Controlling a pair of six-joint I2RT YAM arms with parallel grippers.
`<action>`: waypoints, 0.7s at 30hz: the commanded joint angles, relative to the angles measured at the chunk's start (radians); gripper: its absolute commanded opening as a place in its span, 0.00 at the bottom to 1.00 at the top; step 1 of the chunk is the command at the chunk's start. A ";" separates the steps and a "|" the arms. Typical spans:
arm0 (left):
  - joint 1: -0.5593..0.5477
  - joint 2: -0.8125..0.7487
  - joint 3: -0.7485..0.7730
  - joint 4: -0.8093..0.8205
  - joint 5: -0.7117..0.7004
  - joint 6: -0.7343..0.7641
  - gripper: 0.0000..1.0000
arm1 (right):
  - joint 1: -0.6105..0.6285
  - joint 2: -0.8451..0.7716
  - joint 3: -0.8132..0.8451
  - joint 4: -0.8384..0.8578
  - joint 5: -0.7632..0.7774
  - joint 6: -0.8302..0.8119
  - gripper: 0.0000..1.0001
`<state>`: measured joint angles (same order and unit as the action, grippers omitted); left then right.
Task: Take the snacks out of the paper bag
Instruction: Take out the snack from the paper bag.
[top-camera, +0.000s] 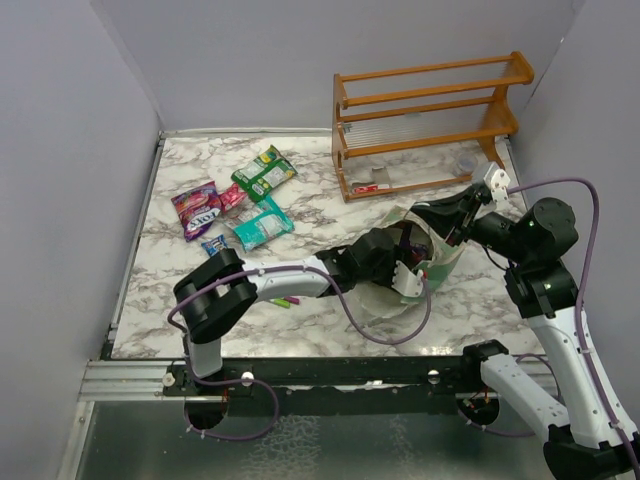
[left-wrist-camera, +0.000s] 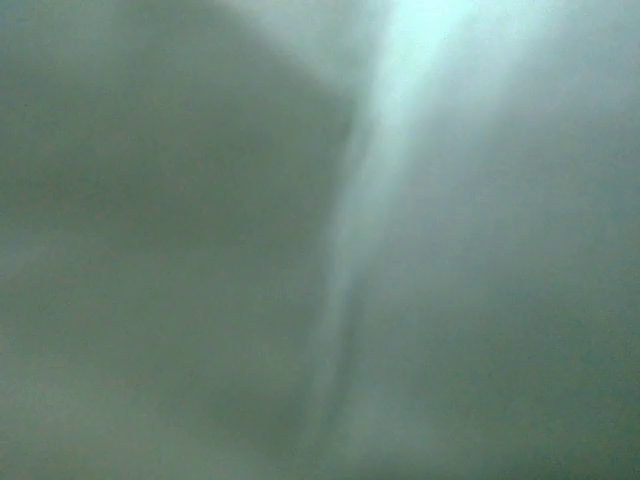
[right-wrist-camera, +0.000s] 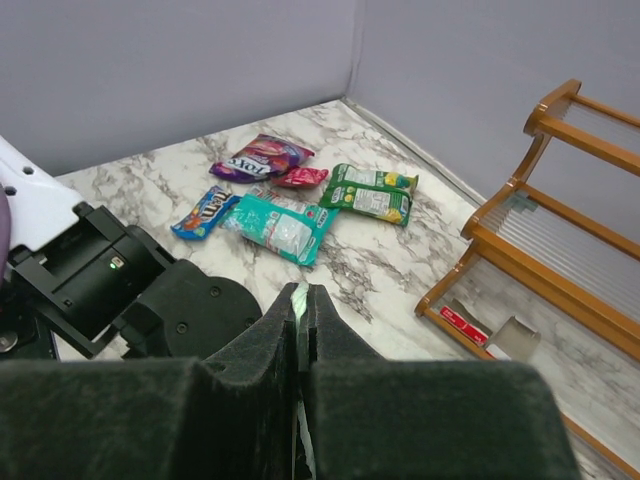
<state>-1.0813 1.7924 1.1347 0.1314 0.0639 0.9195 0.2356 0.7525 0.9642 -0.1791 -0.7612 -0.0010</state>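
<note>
Between my right gripper's black fingers I see pale green paper bag; beyond them, purple, pink, green, teal and blue snacks on grey-veined white marble table.

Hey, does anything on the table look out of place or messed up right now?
Only the paper bag stands out: it sits crumpled and slumped, its rim pinched in the right hand, with the left arm reaching inside, so the left wrist view is just pale green blur. The snack packets look intact.

The snacks look glossy, the table smooth marble-veined, the rack varnished wood, the paper bag matt.
</note>
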 joint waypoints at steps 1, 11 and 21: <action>0.013 0.049 0.047 0.021 0.032 0.007 0.56 | 0.004 -0.017 0.053 0.050 -0.038 0.014 0.02; 0.025 0.087 0.037 0.160 -0.114 0.007 0.44 | 0.004 -0.012 0.063 0.053 -0.052 0.022 0.02; 0.025 0.046 -0.007 0.241 -0.140 0.024 0.01 | 0.004 -0.018 0.071 0.042 -0.043 0.023 0.02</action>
<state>-1.0615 1.8721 1.1458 0.3035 -0.0544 0.9352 0.2356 0.7586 0.9642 -0.2001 -0.7723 0.0055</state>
